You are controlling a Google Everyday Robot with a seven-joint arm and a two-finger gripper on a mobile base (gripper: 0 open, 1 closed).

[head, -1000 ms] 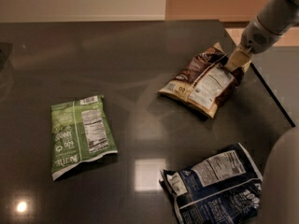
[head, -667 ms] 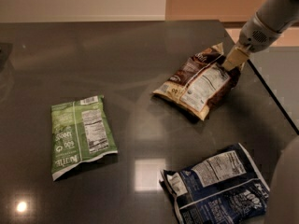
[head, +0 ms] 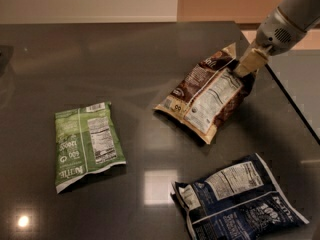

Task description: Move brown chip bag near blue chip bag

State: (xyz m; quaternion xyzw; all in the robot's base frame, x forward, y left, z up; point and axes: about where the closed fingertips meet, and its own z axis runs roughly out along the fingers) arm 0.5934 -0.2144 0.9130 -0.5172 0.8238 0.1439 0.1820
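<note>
Where the pale arm reaches in from the upper right, the gripper (head: pixel 246 65) is pinched tight on the top corner of the brown chip bag (head: pixel 207 96), a crinkly dark pouch with tan seams and a white label panel. That end is raised, while the lower end rests on the glossy dark table (head: pixel 100 59). The blue chip bag (head: pixel 240 199), wrinkled navy foil with white trim and "100%" lettering, lies flat nearby, not touching it. A green bag (head: pixel 86 144) lies flat well off to the left.
</note>
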